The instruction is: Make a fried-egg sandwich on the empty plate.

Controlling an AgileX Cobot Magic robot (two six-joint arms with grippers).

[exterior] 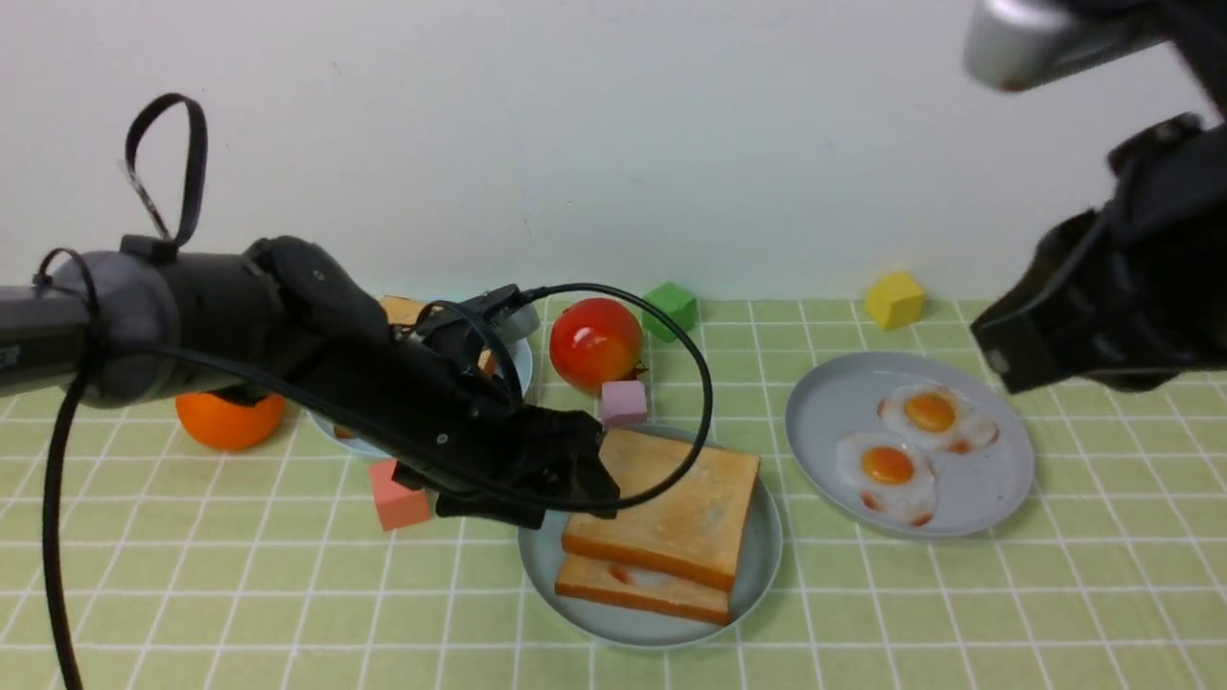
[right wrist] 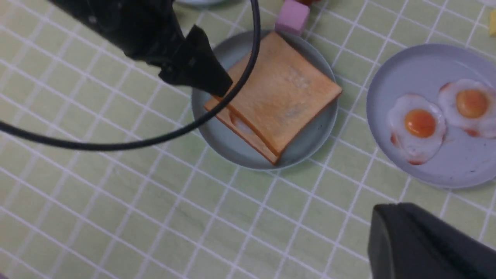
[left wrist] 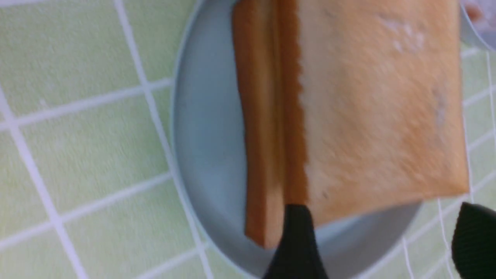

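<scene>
The fried-egg sandwich [exterior: 671,517] lies on the pale blue-grey plate [exterior: 767,565] at the table's middle front: two toast slices with a strip of white egg [exterior: 640,575] showing between them. It also shows in the right wrist view [right wrist: 279,93] and fills the left wrist view [left wrist: 368,108]. My left gripper [exterior: 585,479] is open and empty at the sandwich's left edge, its fingers [left wrist: 294,240] spread just short of the toast. My right gripper [exterior: 997,359] hangs high at the right, its jaws together and empty [right wrist: 387,217].
A grey-blue plate [exterior: 815,412] with two fried eggs stands right of the sandwich. Behind it are a tomato [exterior: 594,343], pink cube [exterior: 623,402], green cube [exterior: 669,309] and yellow cube [exterior: 894,299]. An orange [exterior: 230,419], salmon cube [exterior: 398,498] and small plate [exterior: 518,359] are on the left.
</scene>
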